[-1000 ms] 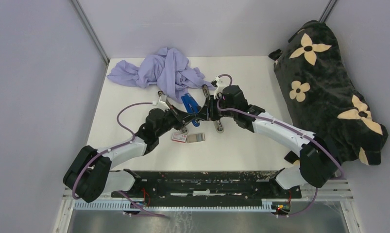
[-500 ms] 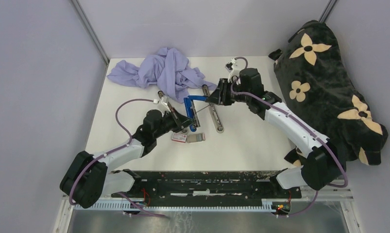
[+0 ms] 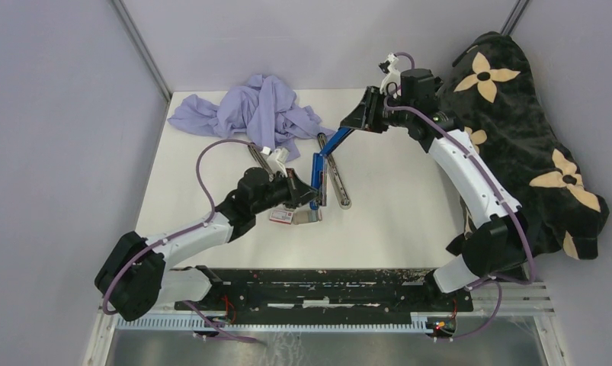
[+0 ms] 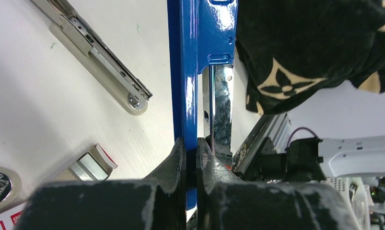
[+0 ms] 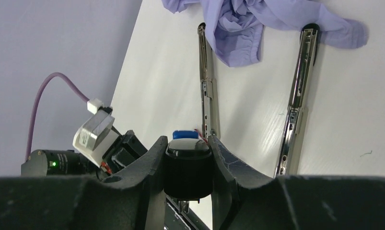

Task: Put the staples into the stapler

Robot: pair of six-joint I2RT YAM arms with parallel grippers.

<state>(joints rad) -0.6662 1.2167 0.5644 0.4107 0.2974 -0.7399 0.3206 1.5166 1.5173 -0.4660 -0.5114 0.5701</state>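
Observation:
The blue stapler [image 3: 327, 156] stands swung open, slanting up from near the table toward the back right. My left gripper [image 3: 309, 197] is shut on its thin blue lower part [image 4: 185, 72], with the chrome magazine [image 4: 222, 105] just beside the fingers. My right gripper [image 3: 357, 122] is raised and shut on the black cap [image 5: 188, 167] at the stapler's upper end. The staples lie in a grey tray [image 3: 309, 216] slid out of the red-and-white box [image 3: 281, 216], on the table just under my left gripper; the box [image 4: 105, 157] shows at lower left in the left wrist view.
Two long silver metal bars [image 3: 334, 177] [image 3: 258, 156] lie on the table by the stapler. A crumpled lilac cloth [image 3: 257, 110] sits at the back. A black bag with cream flowers [image 3: 516, 145] fills the right side, close behind my right arm.
My right gripper has lifted and moved back and to the right with the stapler's upper end, swinging the stapler open. My left gripper shifted slightly right, still holding the lower part.

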